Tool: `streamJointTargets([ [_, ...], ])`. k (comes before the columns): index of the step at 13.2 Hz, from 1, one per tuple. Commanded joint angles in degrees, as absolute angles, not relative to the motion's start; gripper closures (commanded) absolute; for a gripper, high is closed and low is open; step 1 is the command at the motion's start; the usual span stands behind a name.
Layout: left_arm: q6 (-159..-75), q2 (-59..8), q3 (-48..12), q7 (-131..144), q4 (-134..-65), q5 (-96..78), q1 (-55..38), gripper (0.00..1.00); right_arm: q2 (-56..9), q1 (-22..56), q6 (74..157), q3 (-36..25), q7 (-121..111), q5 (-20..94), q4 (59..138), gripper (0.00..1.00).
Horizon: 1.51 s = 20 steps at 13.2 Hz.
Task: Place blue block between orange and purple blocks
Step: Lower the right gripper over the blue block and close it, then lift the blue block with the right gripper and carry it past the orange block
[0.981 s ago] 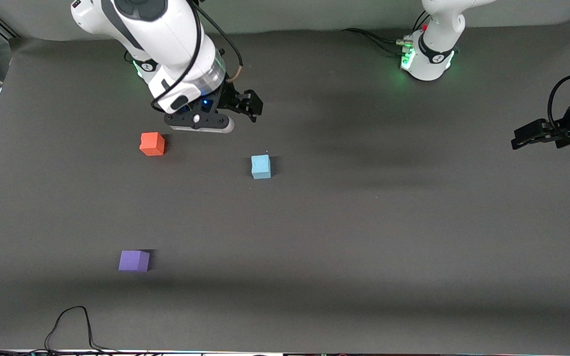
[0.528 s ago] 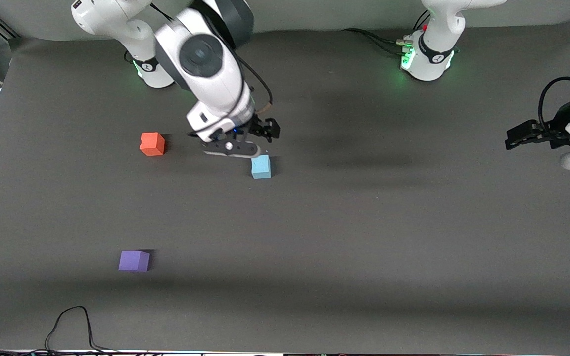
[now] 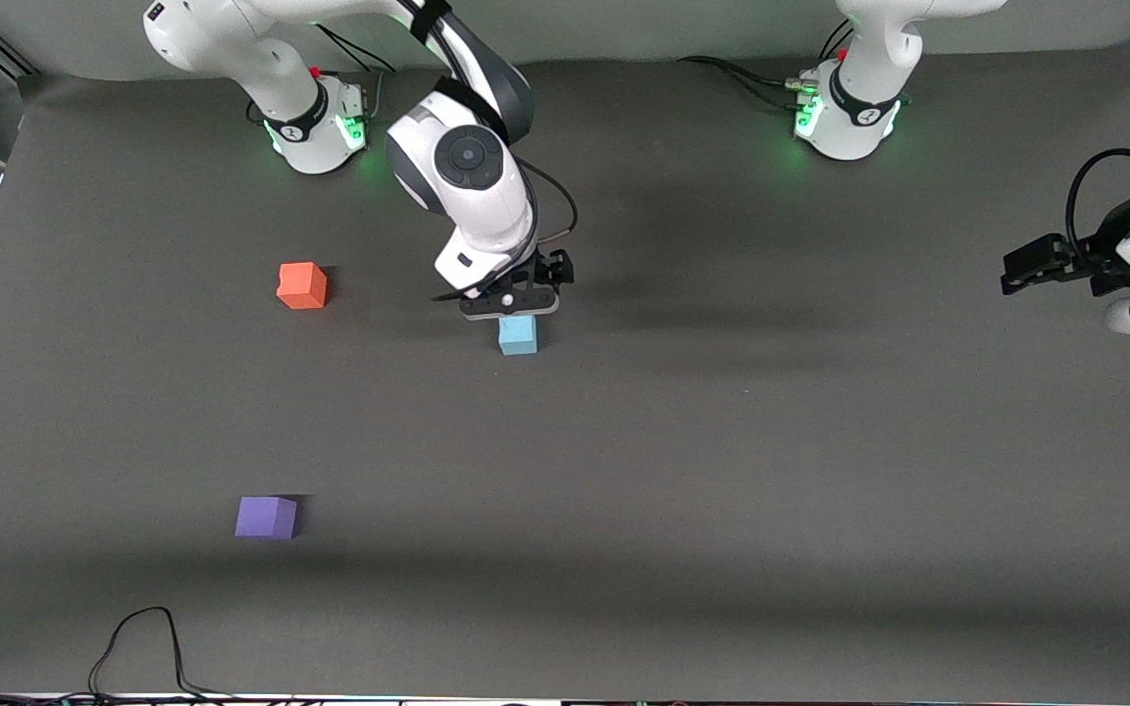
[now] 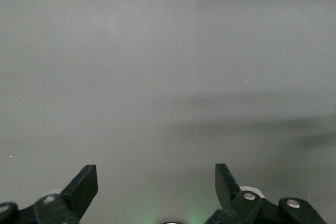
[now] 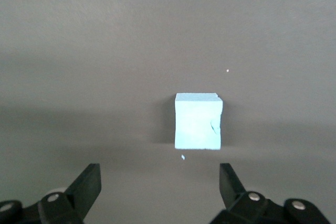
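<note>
The right gripper (image 3: 509,306) is coming down right above the blue block (image 3: 518,334), pointing down at it, with its fingers (image 5: 88,182) spread wide and nothing held between them. In the right wrist view the blue block (image 5: 198,121) is seen sitting flat on the grey tabletop (image 5: 105,51), framed in the gap between the two fingers but not touched by either one.

The orange block (image 3: 302,285) is found toward the right arm's end of the tabletop (image 3: 722,441), well apart from the blue block. The purple block (image 3: 266,517) is placed a good bit nearer the front camera than the orange one, also at the right arm's end. So the blue block isn't lined up between those two.

The left gripper (image 3: 1021,272) is held off at the left arm's end, waiting, its fingers (image 4: 84,186) also spread apart over bare tabletop.
</note>
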State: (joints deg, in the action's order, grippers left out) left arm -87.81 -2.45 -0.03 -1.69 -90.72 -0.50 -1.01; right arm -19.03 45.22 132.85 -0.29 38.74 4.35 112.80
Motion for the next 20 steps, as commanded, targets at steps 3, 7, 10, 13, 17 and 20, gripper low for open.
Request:
streamJointTargets([
  [3,-88.2,-1.1,-0.3,-3.3,-91.4,0.4,-1.0,0.00,-22.1,46.1,144.6,-1.2,33.4,3.1,120.0,0.00],
  [7,-88.1,-1.1,-1.9,-3.3,-91.4,0.4,0.3,0.00,-27.1,46.1,151.5,-1.5,33.5,3.0,120.4,0.00],
  [10,-87.8,-0.9,-1.9,-3.3,-91.4,0.4,0.4,0.00,-28.2,45.5,151.7,-2.0,33.3,2.9,120.1,0.00],
  [13,-87.5,-0.6,-1.9,-3.8,-91.4,0.4,0.6,0.00,-28.4,45.4,151.7,-3.2,33.2,2.7,119.9,0.19],
  [17,-87.3,0.0,-1.8,-4.7,-91.3,0.4,0.7,0.00,-28.0,44.4,150.7,-3.2,34.5,3.9,118.0,0.49],
  [20,-87.3,0.1,-1.8,-4.7,-91.1,0.4,0.6,0.00,-23.3,42.1,137.0,-3.3,34.1,4.8,113.5,0.50],
])
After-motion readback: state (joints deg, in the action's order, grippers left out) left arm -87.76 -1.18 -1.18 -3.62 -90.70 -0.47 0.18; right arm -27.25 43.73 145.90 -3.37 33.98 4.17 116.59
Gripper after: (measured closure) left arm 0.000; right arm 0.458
